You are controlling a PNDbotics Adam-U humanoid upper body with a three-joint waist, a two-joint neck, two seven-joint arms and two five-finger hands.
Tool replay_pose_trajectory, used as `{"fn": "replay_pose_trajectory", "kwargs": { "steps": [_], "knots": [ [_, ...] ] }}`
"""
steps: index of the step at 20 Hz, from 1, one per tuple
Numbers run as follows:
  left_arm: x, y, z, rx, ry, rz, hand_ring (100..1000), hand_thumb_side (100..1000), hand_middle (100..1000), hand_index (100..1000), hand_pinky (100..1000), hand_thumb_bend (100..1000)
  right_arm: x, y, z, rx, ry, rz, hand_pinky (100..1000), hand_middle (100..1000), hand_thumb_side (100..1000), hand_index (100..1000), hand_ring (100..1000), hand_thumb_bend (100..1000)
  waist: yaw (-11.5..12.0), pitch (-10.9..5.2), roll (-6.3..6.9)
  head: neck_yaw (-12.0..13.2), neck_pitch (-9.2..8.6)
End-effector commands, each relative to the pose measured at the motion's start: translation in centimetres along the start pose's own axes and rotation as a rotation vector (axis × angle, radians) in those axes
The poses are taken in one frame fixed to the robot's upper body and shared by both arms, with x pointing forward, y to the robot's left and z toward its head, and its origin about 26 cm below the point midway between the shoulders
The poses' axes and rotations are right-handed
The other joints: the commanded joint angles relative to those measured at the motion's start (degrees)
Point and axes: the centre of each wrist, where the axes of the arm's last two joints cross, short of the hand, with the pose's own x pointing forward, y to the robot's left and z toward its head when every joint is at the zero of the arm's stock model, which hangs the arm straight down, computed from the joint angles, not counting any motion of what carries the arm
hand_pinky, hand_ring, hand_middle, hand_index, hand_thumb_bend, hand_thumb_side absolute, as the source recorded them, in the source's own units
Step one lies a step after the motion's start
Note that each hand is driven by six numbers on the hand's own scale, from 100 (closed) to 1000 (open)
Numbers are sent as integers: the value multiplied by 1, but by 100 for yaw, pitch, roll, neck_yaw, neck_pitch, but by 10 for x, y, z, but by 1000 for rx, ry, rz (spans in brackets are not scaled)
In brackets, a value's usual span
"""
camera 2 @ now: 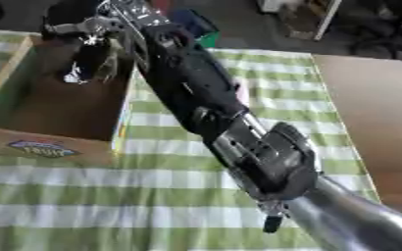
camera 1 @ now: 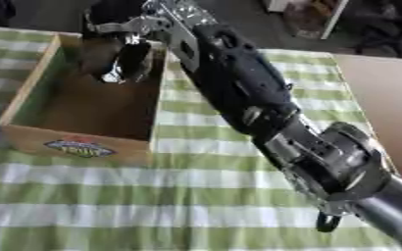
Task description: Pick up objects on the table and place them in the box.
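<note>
A wooden box (camera 1: 15,98) with a colourful label on its front wall stands at the left on the green-and-white checked cloth. My right arm reaches from the lower right diagonally across the table, and its hand (camera 1: 118,24) hangs over the far end of the box. Under the hand a dark shape with a shiny tip (camera 1: 127,63) points down into the box. I cannot make out whether that is part of the hand or something it carries. The arm hides the cloth beneath it. My left hand is out of sight.
The checked cloth (camera 1: 153,206) covers the table in front of the box. A bare brown tabletop (camera 2: 367,98) adjoins it on the right. A blue and green thing (camera 2: 194,24) lies beyond the far edge. A small pale pink patch (camera 2: 241,91) shows beside the forearm.
</note>
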Motion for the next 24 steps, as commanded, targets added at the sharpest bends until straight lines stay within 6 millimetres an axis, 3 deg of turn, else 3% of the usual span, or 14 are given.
{"fn": "replay_pose_trajectory", "kwargs": {
  "steps": [1,5,7,8,9,12,18,22,23,24],
  "knots": [
    [8,-1,-6,-25,-32,-5,740,996,695,759,613,100,-2,-6,1,-25,22,29,448,133,443,252,438,100,23,-88,44,-71,-64],
    [8,-2,-6,-24,-33,-1,740,998,694,758,614,100,-3,17,-3,-14,31,-2,456,151,453,288,451,100,46,-46,38,-113,-40],
    [8,-3,-7,-24,-34,1,741,998,694,758,614,100,-3,30,-6,6,13,-28,474,203,454,369,481,100,57,-21,38,-116,-31],
    [8,-3,-7,-25,-35,2,741,999,694,758,614,100,-3,37,-8,20,-1,-45,493,243,438,467,508,100,66,-8,37,-118,-25],
    [7,-3,-7,-25,-35,4,741,999,694,758,614,100,-3,43,-9,35,-19,-63,497,260,466,486,516,100,74,6,34,-119,-14],
    [7,-4,-7,-25,-34,4,741,1000,694,757,615,100,-4,53,-9,74,-66,-105,538,385,520,625,577,100,87,48,24,-105,16],
    [7,-5,-7,-29,-32,6,741,1000,693,757,616,100,-7,43,-5,61,-82,-95,659,695,635,843,730,100,103,97,-6,-80,38],
    [7,-5,-7,-32,-30,6,741,1000,693,757,616,100,-8,35,-2,69,-69,-57,726,823,553,967,815,503,112,95,-27,-83,26],
    [7,-5,-7,-32,-30,6,741,1000,693,757,617,100,-9,34,-1,79,-66,-46,733,839,556,983,827,575,115,92,-31,-84,24],
    [7,-5,-7,-31,-29,6,741,1000,693,757,617,100,-9,33,0,87,-64,-37,733,839,556,983,827,575,118,90,-34,-86,22]
  ]
}}
